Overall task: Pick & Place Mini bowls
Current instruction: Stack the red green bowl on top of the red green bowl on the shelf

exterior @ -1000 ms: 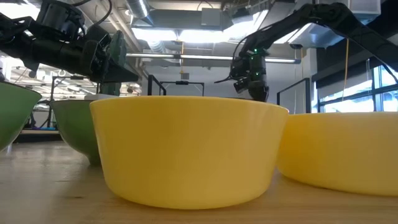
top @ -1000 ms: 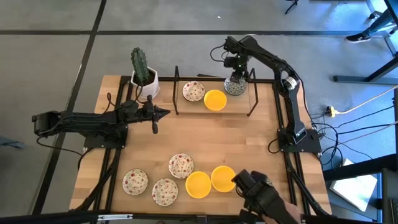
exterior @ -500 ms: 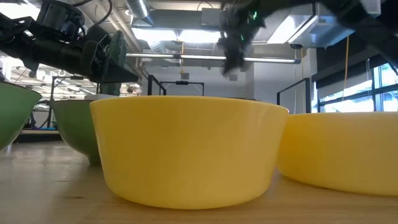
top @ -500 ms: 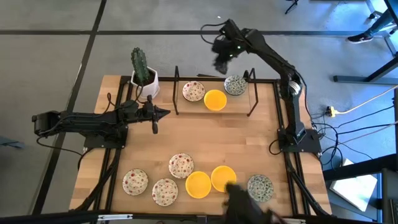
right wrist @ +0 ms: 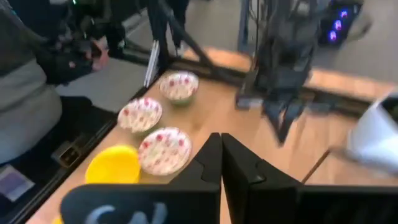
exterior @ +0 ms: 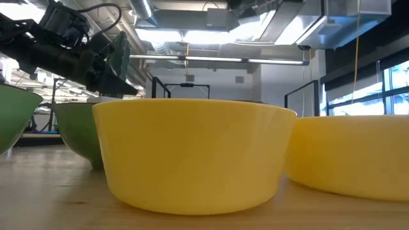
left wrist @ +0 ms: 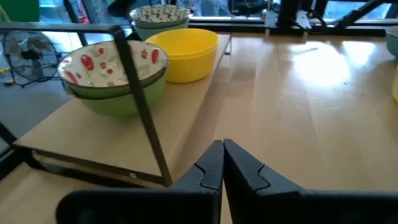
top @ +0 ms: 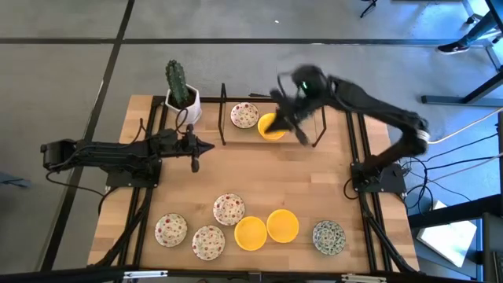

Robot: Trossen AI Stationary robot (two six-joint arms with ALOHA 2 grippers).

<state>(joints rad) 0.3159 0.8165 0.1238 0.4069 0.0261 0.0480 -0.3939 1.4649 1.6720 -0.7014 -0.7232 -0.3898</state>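
Three mini bowls stand side by side in a black wire rack (top: 223, 116) at the far edge: red-speckled (top: 244, 115), yellow (top: 269, 127), and green-blue (left wrist: 159, 14), which my right arm covers in the high view. Several more stand along the near edge: red-speckled (top: 229, 209), yellow (top: 251, 233), green-blue (top: 328, 236). My right gripper (right wrist: 221, 155) is shut with nothing in it; it shows as a blur above the rack (top: 289, 118). My left gripper (top: 196, 148) hovers shut left of the rack, holding nothing.
A cactus in a white square pot (top: 181, 101) stands at the far left corner. A person in a grey sleeve and dark glove (right wrist: 62, 62) is beyond the table's near edge. Bare wood (top: 259, 177) lies between the rack and the near bowls.
My right gripper has risen off the green-blue bowl, which stays in the rack. It went up toward the far edge, then swung fast back over the rack toward the table's middle. A person's gloved hand set a green-blue bowl at the near right and withdrew.
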